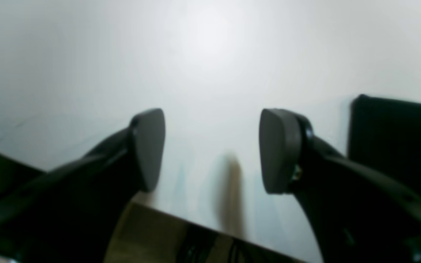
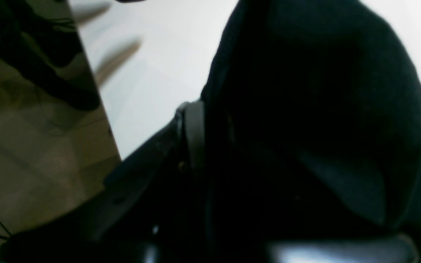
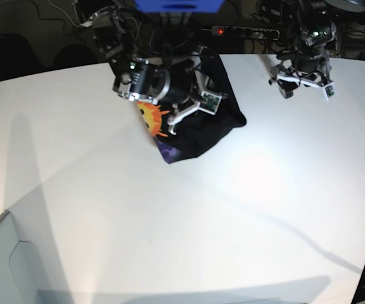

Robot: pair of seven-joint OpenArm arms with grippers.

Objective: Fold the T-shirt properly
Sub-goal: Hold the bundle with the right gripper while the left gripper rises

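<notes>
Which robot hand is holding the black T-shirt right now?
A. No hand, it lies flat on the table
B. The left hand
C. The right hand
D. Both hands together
C. The right gripper is shut on the bunched black T-shirt and lifts part of it, while the left gripper is open with nothing between its fingers, above the bare white table.

Matt black cloth T-shirt [image 3: 198, 123]

White table [image 3: 170, 221] fills scene, glare patch right of centre. Dark far background; power strip [image 3: 246, 30] with red light, cables. Brownish floor [image 2: 31, 164] beyond table edge.
</notes>
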